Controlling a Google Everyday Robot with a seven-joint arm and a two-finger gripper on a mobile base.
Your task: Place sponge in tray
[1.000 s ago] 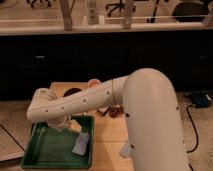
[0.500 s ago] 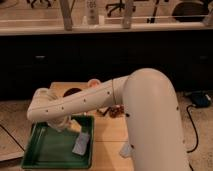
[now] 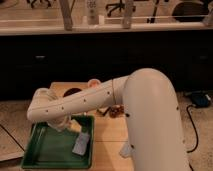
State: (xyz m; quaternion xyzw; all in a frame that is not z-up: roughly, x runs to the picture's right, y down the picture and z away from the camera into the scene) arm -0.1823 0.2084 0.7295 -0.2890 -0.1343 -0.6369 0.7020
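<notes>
The green tray (image 3: 45, 150) lies at the lower left on the wooden table. A pale grey-blue sponge (image 3: 82, 143) lies inside the tray near its right rim. My white arm reaches from the right across the table, and my gripper (image 3: 62, 122) hangs over the tray's far edge, up and left of the sponge. The gripper does not touch the sponge.
The wooden table (image 3: 107, 135) carries a dark round object (image 3: 73, 92) and a small pink-rimmed thing (image 3: 93, 83) at its far side, and small dark items (image 3: 114, 111) under my arm. A dark counter front stands behind. A cable (image 3: 196, 120) runs on the floor at right.
</notes>
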